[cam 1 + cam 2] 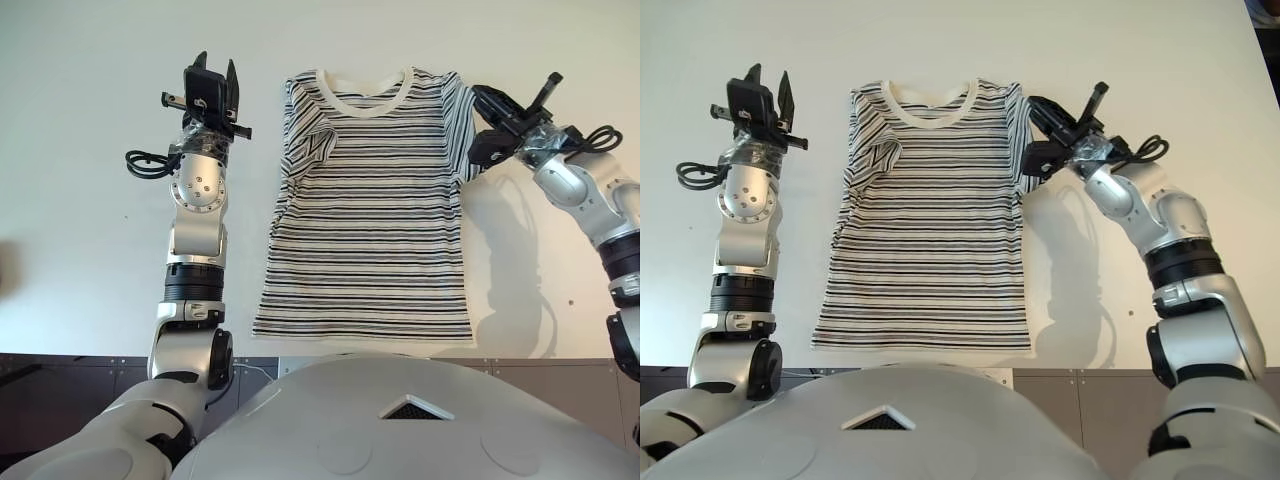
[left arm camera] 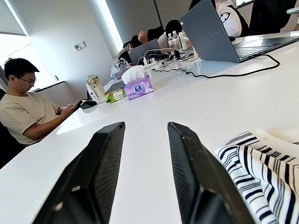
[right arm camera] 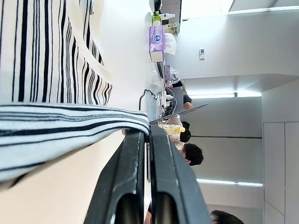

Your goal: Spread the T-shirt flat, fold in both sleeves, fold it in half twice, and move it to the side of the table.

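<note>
Logging from the near edge outward. T-shirt (image 1: 370, 220) lies on the white table (image 1: 80, 250), hem along the near edge, collar toward the far edge, body flat. Sleeve on the robot's left (image 1: 318, 145) is already folded in over the chest, so the first sleeve fold looks done. Sleeve on the robot's right (image 1: 462, 130) is pinched by the right gripper (image 1: 483, 100), jaws closed to a sliver on striped cloth. Left gripper (image 1: 216, 62) hovers over bare table just beside the shirt's left shoulder, jaws part open, holding nothing.

Risks (judgement):
- The pinch sits at the very cloth edge. The fabric may slip out mid-fold, leaving the sleeve short or crumpled.
- Dragging instead of lifting could tug the shoulder and skew the flat body.

Views: from the head, the gripper body covers the pinch. The right wrist view gives it, with the striped edge (image 3: 70, 116) meeting the fingertips (image 3: 138, 135). The left wrist view confirms the open gap. Toward the far end it shows a tissue box (image 2: 138, 86) and a laptop (image 2: 210, 32).
</note>
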You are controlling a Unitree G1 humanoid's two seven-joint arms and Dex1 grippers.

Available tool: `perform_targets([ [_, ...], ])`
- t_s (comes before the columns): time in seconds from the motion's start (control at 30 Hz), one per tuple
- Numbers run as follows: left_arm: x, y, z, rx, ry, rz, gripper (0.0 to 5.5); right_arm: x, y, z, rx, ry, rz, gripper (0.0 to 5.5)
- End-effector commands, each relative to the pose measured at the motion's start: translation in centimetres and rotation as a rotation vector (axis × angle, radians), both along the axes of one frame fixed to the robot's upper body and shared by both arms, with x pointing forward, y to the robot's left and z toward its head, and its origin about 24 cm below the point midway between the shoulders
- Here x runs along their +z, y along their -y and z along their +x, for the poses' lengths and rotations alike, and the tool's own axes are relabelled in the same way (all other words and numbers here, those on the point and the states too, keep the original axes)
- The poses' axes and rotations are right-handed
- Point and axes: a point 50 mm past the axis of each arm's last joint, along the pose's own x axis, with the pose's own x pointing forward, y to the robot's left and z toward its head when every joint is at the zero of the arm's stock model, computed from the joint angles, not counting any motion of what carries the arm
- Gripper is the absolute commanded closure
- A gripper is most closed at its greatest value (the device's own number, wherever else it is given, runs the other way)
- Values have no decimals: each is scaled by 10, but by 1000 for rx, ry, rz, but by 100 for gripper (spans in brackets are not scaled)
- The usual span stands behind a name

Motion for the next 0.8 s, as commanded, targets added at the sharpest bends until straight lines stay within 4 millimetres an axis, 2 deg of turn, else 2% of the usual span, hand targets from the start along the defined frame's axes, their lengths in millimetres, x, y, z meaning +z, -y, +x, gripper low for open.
perform_targets([
  [0.03, -7, 3, -2, -2, -29, 7, 378, 2, -23, 9, 37, 0, -12, 535],
  [0.2, -13, 3, -3, -3, -49, 11, 378, -14, -35, 11, 24, -71, -36, 535],
  [0.33, -16, 3, -2, -10, -65, 13, 378, -20, -39, 9, 25, -121, -20, 476],
  [0.47, -16, 3, 0, -10, -68, 16, 378, -11, -46, 10, 35, -144, 104, 410],
  [0.53, -14, 0, 0, -8, -67, 16, 378, 3, -27, 16, -60, -110, 198, 381],
  [0.6, -15, -3, 0, -1, -69, 14, 378, 12, 4, 19, -174, -72, 201, 347],
  [0.63, -16, -3, -2, 2, -71, 13, 378, 11, 22, 16, -224, -74, 173, 332],
  [0.7, -18, -4, -4, 9, -75, 9, 378, 6, 46, 5, -267, -114, 116, 312],
  [0.73, -19, -2, -5, 9, -77, 5, 378, 2, 49, -4, -248, -151, 105, 312],
  [0.8, -19, -1, -6, 11, -77, -1, 378, -5, 40, -21, -175, -219, 125, 312],
])
